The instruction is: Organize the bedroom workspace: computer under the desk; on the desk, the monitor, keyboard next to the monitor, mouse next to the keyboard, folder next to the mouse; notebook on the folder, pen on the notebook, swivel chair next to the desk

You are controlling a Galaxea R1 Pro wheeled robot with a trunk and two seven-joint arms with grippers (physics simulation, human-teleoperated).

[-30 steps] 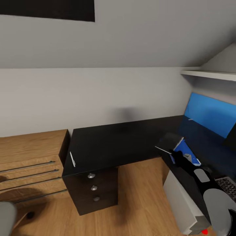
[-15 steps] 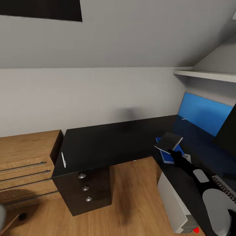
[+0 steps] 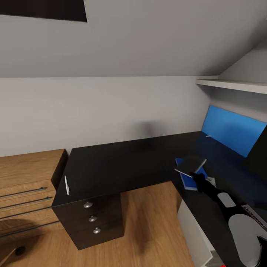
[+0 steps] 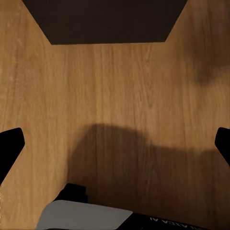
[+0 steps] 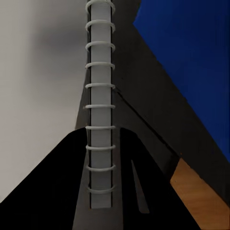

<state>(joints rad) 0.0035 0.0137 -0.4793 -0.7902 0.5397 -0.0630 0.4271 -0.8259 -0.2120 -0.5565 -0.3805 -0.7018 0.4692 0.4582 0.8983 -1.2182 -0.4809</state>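
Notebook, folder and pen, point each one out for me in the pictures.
notebook (image 3: 191, 163): head view, middle of its grey cover.
folder (image 3: 187, 181): head view, blue face showing below the notebook.
pen (image 3: 66, 185): head view, midway along its whitish shaft, near the desk's left edge.

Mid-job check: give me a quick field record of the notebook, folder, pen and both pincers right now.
notebook: grey, held tilted above the folder by the right pincer; notebook; its spiral binding sits between the fingers, wrist view
folder: blue, flat on the desk near its inner corner; folder
pen: whitish, lying at the desk's far left edge
left pincer: open, over bare wood floor
stacking: not yet done
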